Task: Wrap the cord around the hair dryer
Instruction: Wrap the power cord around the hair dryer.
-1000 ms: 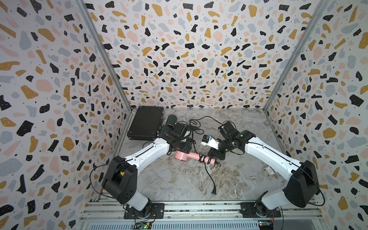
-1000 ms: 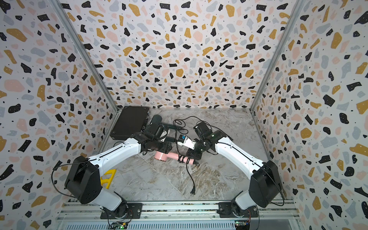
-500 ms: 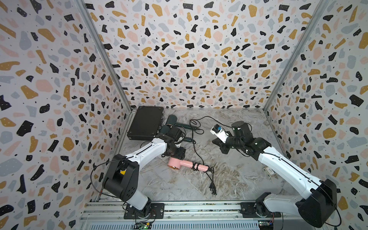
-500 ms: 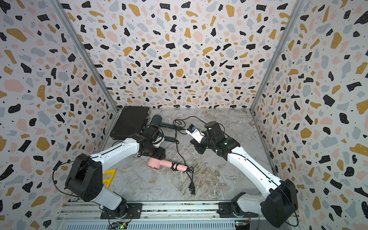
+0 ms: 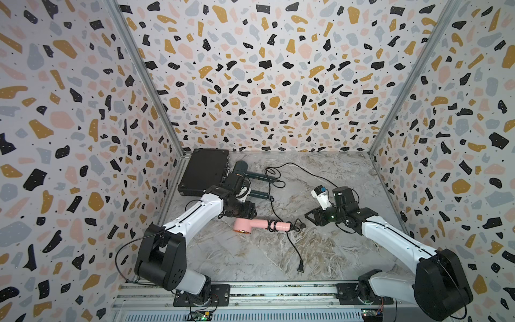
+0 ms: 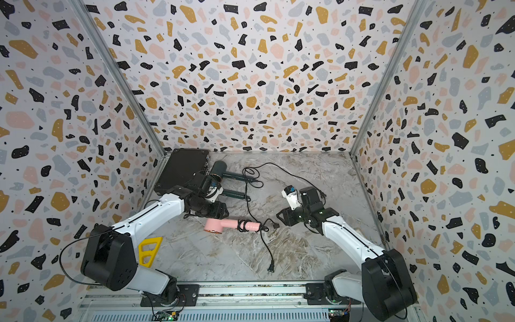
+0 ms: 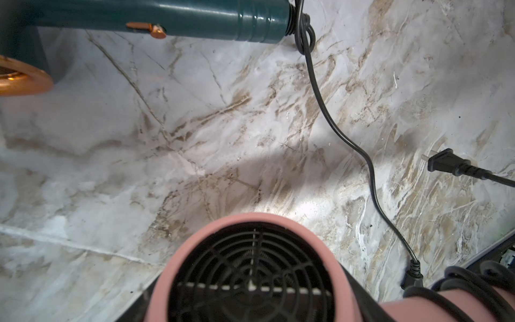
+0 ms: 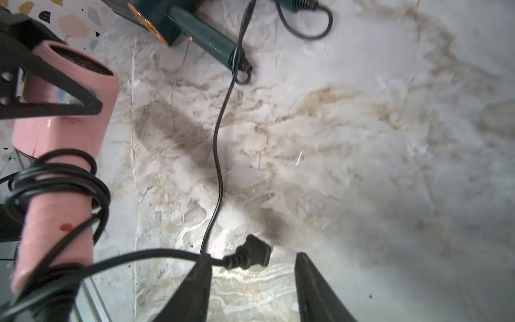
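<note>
The pink hair dryer point(image 5: 252, 224) point(image 6: 223, 223) is held above the marble table with its handle pointing right. Its black cord point(image 5: 274, 225) point(image 8: 55, 178) is coiled round the handle. The cord's plug point(image 5: 300, 223) point(image 8: 252, 255) hangs above the table just past the handle's end. My left gripper point(image 5: 245, 216) is shut on the dryer's head, whose black grille point(image 7: 250, 278) shows at the bottom of the left wrist view. My right gripper point(image 5: 309, 217) point(image 8: 250, 267) stands open and empty just right of the plug. The cord crosses one of its fingertips point(image 8: 203, 260).
Two dark teal dryers point(image 5: 239, 168) point(image 5: 260, 194) lie at the back left beside a black case point(image 5: 204, 172). A cord from one runs past the pink handle to a plug point(image 5: 300, 269) near the front. A yellow piece point(image 6: 149, 251) lies by the left arm's base.
My right gripper left the dryer's handle, swung back and up while shut, then came down beside the plug and opened. The left gripper kept hold of the dryer's head, which shifted slightly forward.
</note>
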